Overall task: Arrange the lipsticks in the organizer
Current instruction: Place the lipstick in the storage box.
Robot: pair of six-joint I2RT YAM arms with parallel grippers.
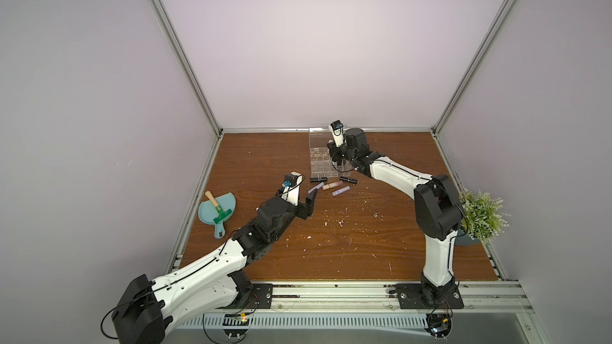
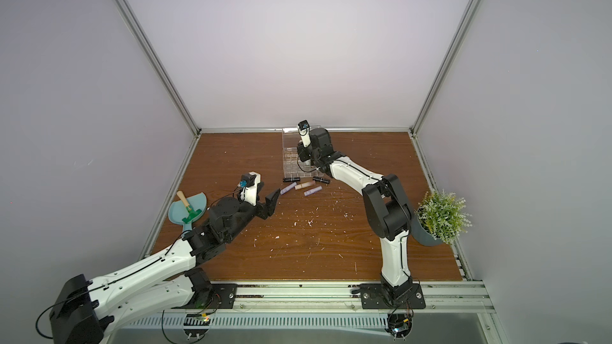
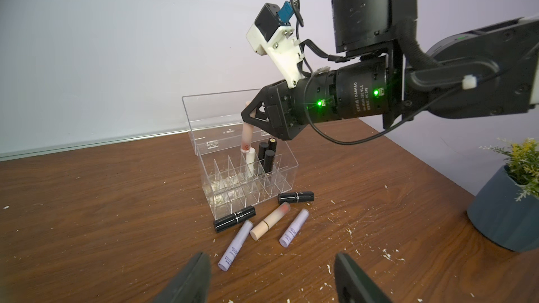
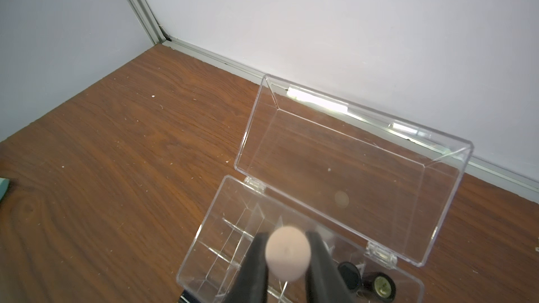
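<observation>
Lowering step: we straighten the pink lipstick (image 3: 246, 138) over a free organizer (image 3: 221, 199) cell before release.
Right gripper (image 4: 287, 257): pinching that tube.
Left gripper (image 3: 272, 275): spread, near five loose lipsticks (image 3: 269, 224).

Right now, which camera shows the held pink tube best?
Left wrist view: the pink lipstick shows nearly full length, tilted in the right gripper over the organizer. Right wrist shows only its round end; in both top views the arm mostly hides it.
</observation>
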